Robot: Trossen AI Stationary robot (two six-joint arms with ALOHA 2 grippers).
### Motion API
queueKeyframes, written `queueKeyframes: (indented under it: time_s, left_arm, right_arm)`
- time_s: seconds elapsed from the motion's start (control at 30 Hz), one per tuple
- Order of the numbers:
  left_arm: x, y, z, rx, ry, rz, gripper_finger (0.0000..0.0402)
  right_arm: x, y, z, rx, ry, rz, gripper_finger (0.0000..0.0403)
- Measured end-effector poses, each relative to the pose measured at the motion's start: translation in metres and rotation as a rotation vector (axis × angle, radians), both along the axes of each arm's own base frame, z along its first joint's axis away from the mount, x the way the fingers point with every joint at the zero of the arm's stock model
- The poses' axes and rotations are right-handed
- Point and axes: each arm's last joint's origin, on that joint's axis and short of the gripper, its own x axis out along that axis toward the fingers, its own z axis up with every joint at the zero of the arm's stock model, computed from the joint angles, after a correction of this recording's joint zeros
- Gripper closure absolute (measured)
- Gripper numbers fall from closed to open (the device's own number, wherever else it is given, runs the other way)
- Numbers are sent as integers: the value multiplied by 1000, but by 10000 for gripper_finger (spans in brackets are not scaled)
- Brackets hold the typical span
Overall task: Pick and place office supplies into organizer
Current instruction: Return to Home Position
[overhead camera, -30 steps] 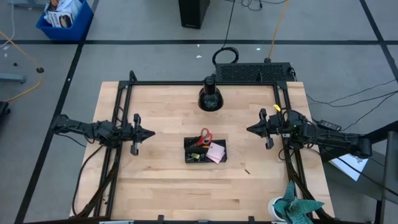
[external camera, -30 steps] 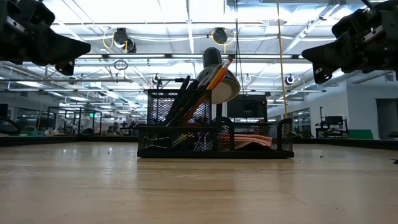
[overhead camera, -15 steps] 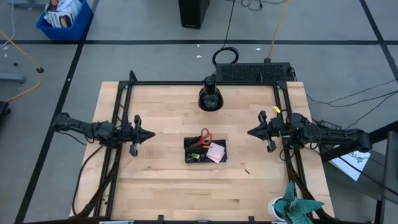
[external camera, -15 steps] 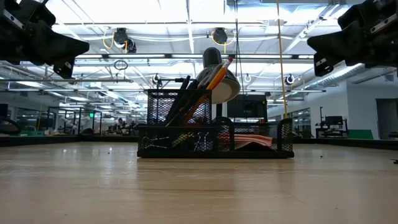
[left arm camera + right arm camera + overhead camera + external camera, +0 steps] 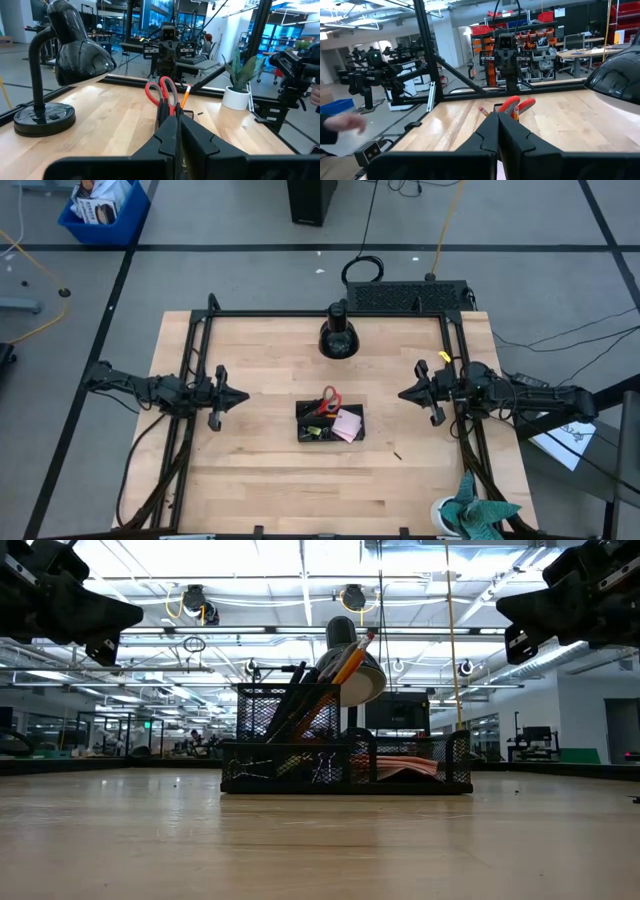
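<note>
You look nearly done: the organizer (image 5: 330,436) holds the red-handled scissors (image 5: 328,399), pencils (image 5: 351,656) and pink sticky-note pad (image 5: 347,424). Your left tool (image 5: 243,395) and right tool (image 5: 402,392) hover closed and empty; one dark speck (image 5: 397,454) lies loose to the right.

Black mesh organizer (image 5: 455,754) holding upright scissors (image 5: 330,398), pencils (image 5: 350,658), pink pad (image 5: 347,425)

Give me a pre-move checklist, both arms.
1. Left tool shut, empty, apart from the organizer: ok.
2. Right tool shut, empty, apart from it: ok.
3. Scissors, pencils and sticky-note pad inside the organizer: ok.
4. Nothing left out: not ok. A small dark piece lies on the table, on the right arm's side.
5. Lamp apart from both arms: ok.
6. People clear: cannot tell. A blurred hand shows beyond the table edge.
</note>
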Motion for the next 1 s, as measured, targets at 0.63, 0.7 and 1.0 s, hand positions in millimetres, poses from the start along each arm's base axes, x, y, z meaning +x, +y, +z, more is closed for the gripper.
queueKeyframes:
  time_s: [0.63, 0.7, 1.0]
  left_arm:
    - [0, 0, 0, -2, -3, -4, 364]
    - [0, 0, 0, -2, -3, -4, 360]
    - [0, 0, 0, -2, -4, -4, 357]
  right_arm:
    - [0, 0, 0, 155, 25, 16, 403]
    - [0, 0, 0, 154, 25, 16, 403]
    - [0, 0, 0, 154, 25, 17, 403]
